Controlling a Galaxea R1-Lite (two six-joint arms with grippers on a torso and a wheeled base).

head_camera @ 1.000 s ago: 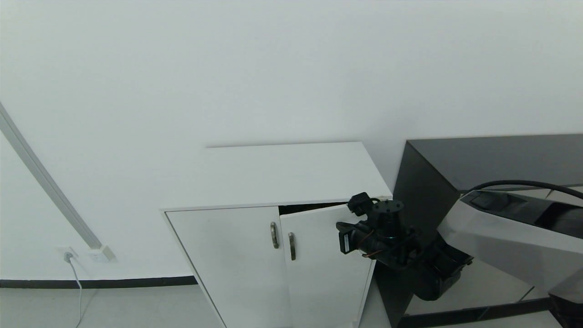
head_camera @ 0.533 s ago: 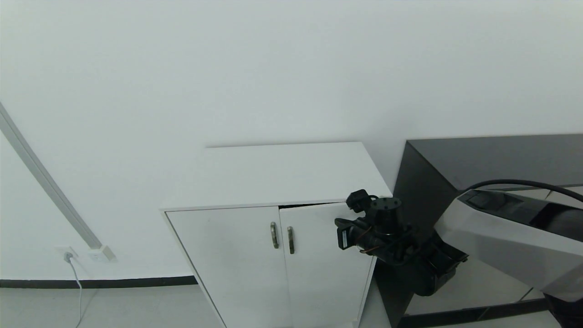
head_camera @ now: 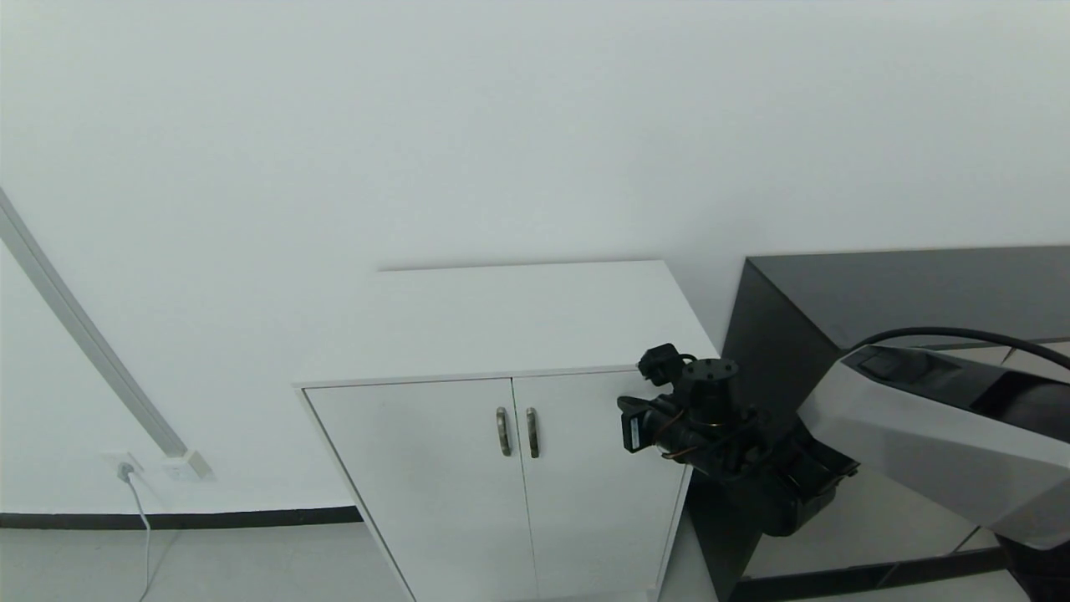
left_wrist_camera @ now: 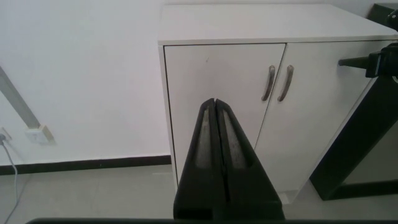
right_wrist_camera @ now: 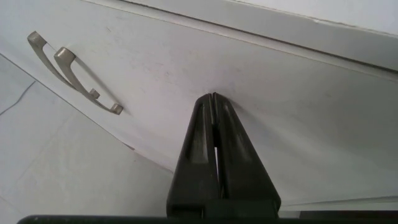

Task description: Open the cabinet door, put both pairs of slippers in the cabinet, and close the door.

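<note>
Cabinet (head_camera: 518, 318): one white unit against the wall (head_camera: 535, 125), and it is closed. It has two doors, the left door (head_camera: 418, 468) and the right door (head_camera: 585, 493). Both lie flush with the front, and no gap shows along the top edge or at the seam between them. There are two curved metal handles, one per door. The left handle (head_camera: 502, 431) and the right handle (head_camera: 532, 432) stand upright, just beside each other on either side of that seam.

Two grippers are in view, and both are clenched on nothing. The right gripper (right_wrist_camera: 213, 98) has its two fingers pressed together. Its tip rests against the face of the right door, high up near the top edge and well apart from the handles, toward the door's outer side. The left wrist view shows it side-on, pointing into the door. The left gripper (left_wrist_camera: 215, 102) also has its two fingers together. It hangs in front of the cabinet, facing the left door but well apart from it, above the pale floor (left_wrist_camera: 93, 193).

One black furniture unit (head_camera: 878, 284) stands just beside the cabinet on the right. On the wall to the left are one socket (head_camera: 125, 470) with one cable (head_camera: 144, 518) hanging from it, and one slanted white conduit (head_camera: 84, 334). A dark skirting strip (head_camera: 209, 518) runs along the wall's foot.
</note>
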